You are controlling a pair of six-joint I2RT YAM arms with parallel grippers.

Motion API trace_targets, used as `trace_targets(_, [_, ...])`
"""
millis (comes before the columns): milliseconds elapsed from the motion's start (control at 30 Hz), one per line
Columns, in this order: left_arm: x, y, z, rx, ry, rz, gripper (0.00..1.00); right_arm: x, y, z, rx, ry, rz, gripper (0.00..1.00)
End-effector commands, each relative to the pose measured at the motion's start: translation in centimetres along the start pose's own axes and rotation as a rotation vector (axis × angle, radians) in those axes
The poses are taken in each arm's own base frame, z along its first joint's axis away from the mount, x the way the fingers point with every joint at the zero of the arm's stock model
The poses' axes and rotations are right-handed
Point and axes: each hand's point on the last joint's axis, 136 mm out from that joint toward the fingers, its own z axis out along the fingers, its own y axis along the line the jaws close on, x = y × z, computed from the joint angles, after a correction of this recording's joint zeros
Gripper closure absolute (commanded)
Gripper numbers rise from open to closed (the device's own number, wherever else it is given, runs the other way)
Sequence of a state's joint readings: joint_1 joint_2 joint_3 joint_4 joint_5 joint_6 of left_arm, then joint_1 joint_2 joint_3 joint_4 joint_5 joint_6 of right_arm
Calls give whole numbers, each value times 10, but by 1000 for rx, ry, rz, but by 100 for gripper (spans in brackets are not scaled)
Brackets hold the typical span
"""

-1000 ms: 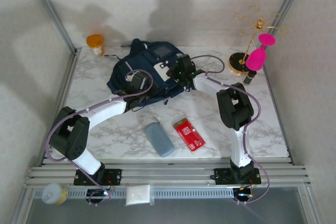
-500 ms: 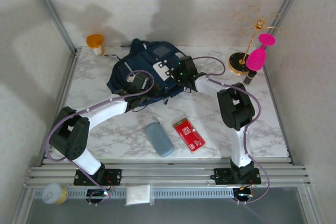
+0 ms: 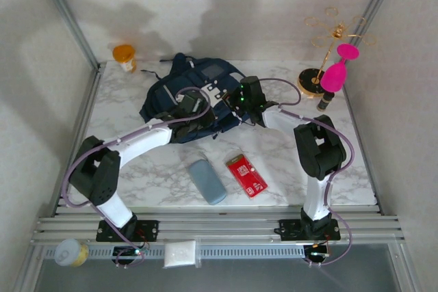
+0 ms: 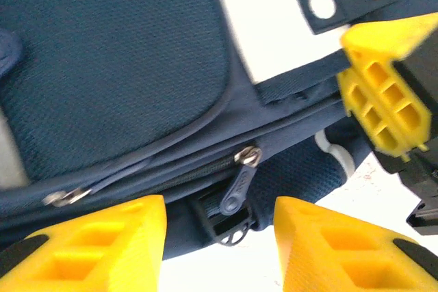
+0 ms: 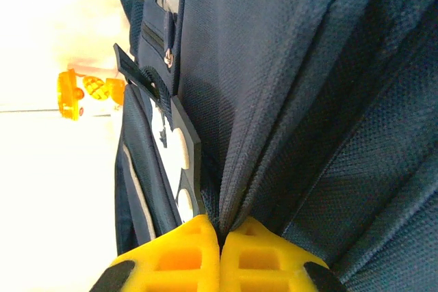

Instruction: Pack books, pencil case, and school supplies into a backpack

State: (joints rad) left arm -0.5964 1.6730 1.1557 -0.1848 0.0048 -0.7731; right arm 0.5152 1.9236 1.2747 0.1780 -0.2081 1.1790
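1. The backpack (image 3: pixel 164 94) is lying at the far left-centre of the table (image 3: pixel 137 162), and its main zipper is reading as closed along the seam in the left wrist view.

2. The left gripper (image 3: pixel 195 107) is hovering over the near edge of the backpack, having shifted slightly rightward over the last second. Its jaws are standing apart and holding nothing. In the left wrist view the left gripper (image 4: pixel 219 237) is bracketing the zipper pull (image 4: pixel 236 186), which is hanging free between the fingers without touching either one.

3. The pencil case (image 3: pixel 207 181) is resting on the table nearer the arm bases, well apart from the backpack and not yet packed.

4. The right gripper (image 3: pixel 241 104) is the main change: open a second ago, it is now clamping shut on a ridge of backpack fabric beside the zipper seam. The right wrist view shows the right gripper (image 5: pixel 220 251) with its jaws meeting on that fold.

5. The red packet (image 3: pixel 247 175) is lying just right of the pencil case, also unpacked.

6. Judgement: the right arm is now anchoring the bag, so the left gripper is probably preparing to close on the pull and unzip.
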Motion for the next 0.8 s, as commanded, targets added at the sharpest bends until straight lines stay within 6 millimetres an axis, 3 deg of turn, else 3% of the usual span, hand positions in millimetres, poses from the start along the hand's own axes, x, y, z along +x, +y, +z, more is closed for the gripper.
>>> trace_targets(0, [3, -8, 11, -15, 35, 130, 55, -5, 53, -23, -159, -18, -25, 100])
trace_targets(367, [34, -11, 47, -156, 148, 290, 61, -6, 49, -20, -157, -25, -6, 100])
trace_targets(633, [27, 7, 59, -294, 106, 281, 67, -4, 43, -18, -151, -22, 3, 100])
trace_targets(767, [35, 0, 71, -247, 124, 252, 73, -3, 42, -16, -154, -16, 11, 100])
